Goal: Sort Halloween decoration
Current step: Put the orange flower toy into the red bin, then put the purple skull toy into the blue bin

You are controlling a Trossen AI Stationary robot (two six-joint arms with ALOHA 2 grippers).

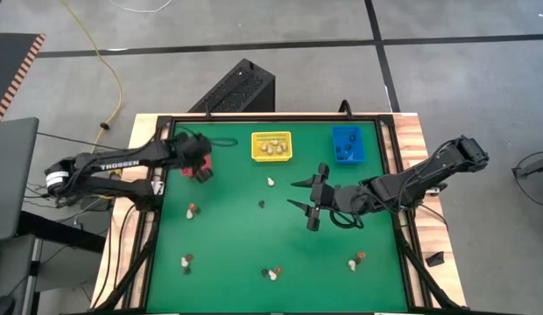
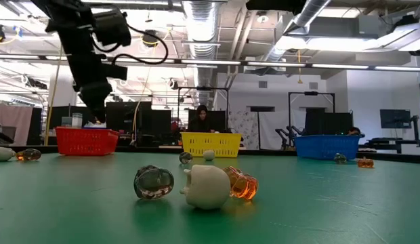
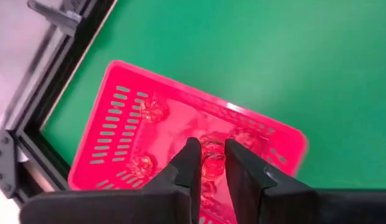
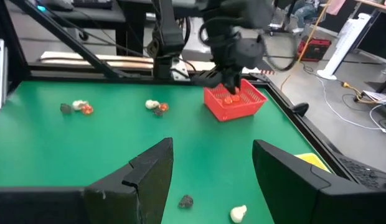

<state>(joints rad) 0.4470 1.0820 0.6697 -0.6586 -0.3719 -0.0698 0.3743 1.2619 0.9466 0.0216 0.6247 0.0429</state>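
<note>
**Overhead, left gripper over the red bin, trinket between its fingers**

Left gripper [image 3: 208, 163] hangs above the red slotted plastic bin [image 1: 198, 165] at the table's left rear corner. Wrist view: the two dark fingers [image 3: 188, 163] stand close together with a clear orange faceted trinket [image 3: 211, 155] between them; whether they are gripping it or letting it go, cannot tell. More orange trinkets lie on the bin floor, one near the slotted wall [image 3: 153, 109], another lower down [image 3: 144, 165].

Right gripper [image 1: 306, 195] sits over mid-table, pointing toward the left arm, jaws spread wide and empty. Just beyond it on the green mat [image 1: 228, 254]: a small black trinket [image 4: 185, 201] and a cream-white one [image 4: 238, 213].

Yellow slotted bin [image 1: 271, 145] at rear centre holds several cream pieces. Blue bin [image 1: 348, 144] to its right holds dark pieces.

Loose decorations on the mat, in small mixed clusters: one at left [image 1: 192, 211], one at front left [image 1: 186, 261], one at front centre [image 1: 271, 274], one at front right [image 1: 356, 261]. Low view shows the front-centre cluster close up: a dark glassy bead [image 2: 154, 183], a cream pumpkin-like piece [image 2: 205, 187] and an orange faceted piece [image 2: 242, 184], the last two touching.
</note>
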